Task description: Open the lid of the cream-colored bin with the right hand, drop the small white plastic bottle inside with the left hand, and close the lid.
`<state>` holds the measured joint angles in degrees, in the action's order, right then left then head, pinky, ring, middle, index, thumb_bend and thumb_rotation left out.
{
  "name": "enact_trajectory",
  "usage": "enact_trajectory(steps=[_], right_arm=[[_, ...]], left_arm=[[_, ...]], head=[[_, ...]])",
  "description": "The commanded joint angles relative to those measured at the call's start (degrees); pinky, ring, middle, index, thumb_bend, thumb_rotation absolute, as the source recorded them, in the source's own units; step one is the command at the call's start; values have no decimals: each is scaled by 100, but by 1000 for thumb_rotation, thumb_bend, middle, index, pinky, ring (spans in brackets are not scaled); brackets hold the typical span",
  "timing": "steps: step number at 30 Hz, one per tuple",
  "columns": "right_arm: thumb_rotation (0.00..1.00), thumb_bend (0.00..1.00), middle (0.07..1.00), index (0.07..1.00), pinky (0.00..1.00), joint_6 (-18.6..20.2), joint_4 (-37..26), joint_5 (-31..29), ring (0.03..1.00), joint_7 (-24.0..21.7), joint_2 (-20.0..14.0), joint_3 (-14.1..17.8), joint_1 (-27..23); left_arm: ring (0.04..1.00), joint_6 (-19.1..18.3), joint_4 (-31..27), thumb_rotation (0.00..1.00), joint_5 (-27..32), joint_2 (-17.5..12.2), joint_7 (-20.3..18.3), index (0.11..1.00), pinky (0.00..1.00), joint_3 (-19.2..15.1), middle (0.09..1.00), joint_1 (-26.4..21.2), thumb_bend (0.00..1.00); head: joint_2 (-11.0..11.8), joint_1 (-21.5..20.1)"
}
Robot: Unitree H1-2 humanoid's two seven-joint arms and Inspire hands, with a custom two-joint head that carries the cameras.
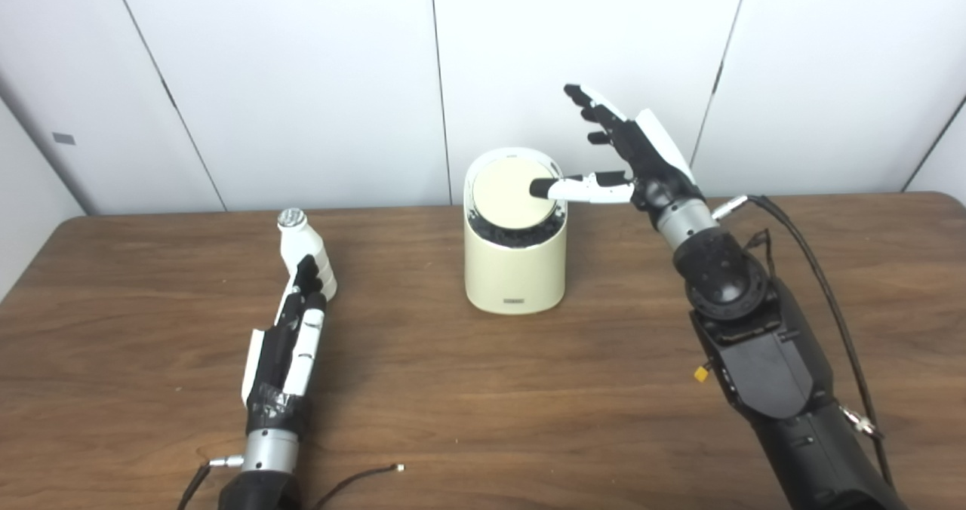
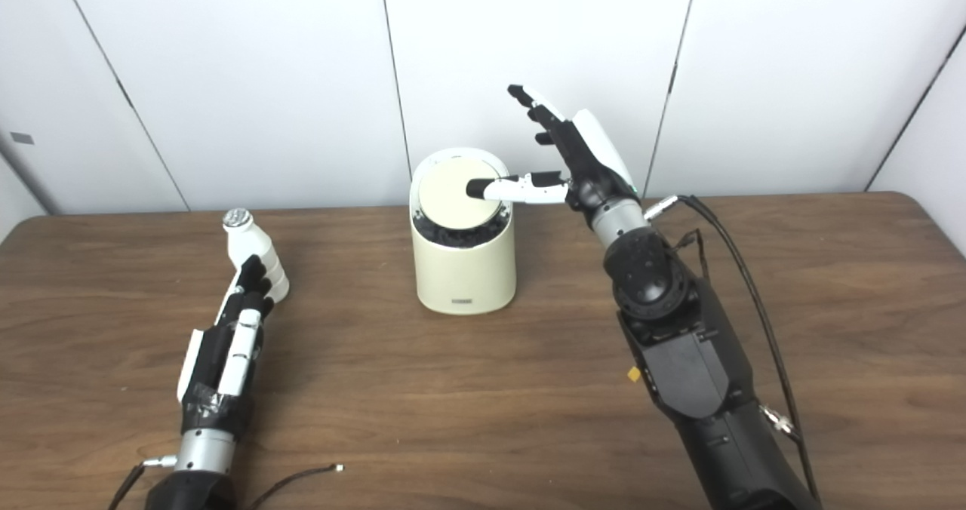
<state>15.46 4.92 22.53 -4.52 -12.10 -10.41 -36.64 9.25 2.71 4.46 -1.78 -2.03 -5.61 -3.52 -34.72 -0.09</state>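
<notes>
Two hands are seen over a brown wood-grain table. A smooth, rounded cream bin stands upright at the centre; its round lid is shut, with a dark, shiny rim around it. The right hand is spread, thumb held above the lid. The ribbed white bottle, silver-capped, stands upright by the left hand.

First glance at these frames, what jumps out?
The right hand, raised behind the table's middle with fingers spread, its thumb held over the shut lid of the cream bin. At left, the left hand is held open above the table, next to the upright white bottle.
</notes>
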Motion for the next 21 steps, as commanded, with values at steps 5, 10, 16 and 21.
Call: enact_trajectory(steps=[5, 10, 16, 21], right_arm=[[425, 949, 924, 924, 820, -312, 210, 407, 907, 190, 85, -192, -592], [412, 920, 928, 920, 834, -344, 523, 502, 916, 286, 222, -240, -706], [413, 905, 933, 923, 851, -399, 744, 576, 923, 291, 302, -317, -755], [411, 904, 932, 922, 853, -407, 841, 625, 923, 297, 293, -345, -785]], left_arm=[[1000, 126, 441, 798, -41, 246, 63, 1000, 1000, 153, 1000, 213, 460], [1000, 140, 427, 804, -28, 276, 63, 1000, 1000, 179, 1000, 225, 445], [1000, 167, 445, 819, -15, 300, 74, 1000, 1000, 184, 1000, 227, 446], [1000, 156, 417, 838, -55, 317, 105, 1000, 1000, 191, 1000, 237, 432]], head=[[-7, 8], [-3, 37], [-12, 54], [-18, 62]])
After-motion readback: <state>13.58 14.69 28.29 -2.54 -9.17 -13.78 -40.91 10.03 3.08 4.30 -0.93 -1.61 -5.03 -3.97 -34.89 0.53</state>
